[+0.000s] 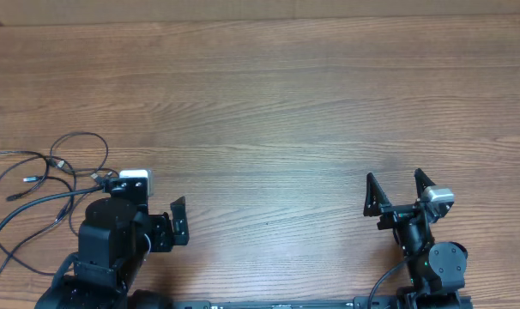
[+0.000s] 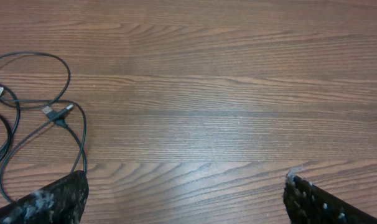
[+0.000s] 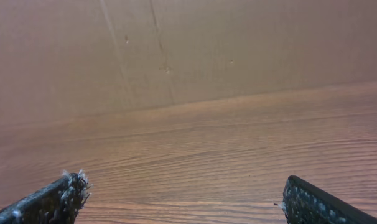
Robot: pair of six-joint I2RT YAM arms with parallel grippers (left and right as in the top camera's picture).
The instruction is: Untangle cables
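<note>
- Wood-grain brown desk [image 1: 286, 103] carried thin black tangled cables [image 1: 56, 161] at its far left, just beside the left arm.
- Left end effector [image 2: 182, 190] was fully open and empty.
- Right end effector [image 1: 394, 180] was also fully open and empty, well apart from the cables.
- Risk: pinching overlapped cords together could tighten the tangle or drag it off the edge.

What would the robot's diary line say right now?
left gripper: open, empty | right gripper: open, empty | cables: tangled beside left arm, untouched
</note>
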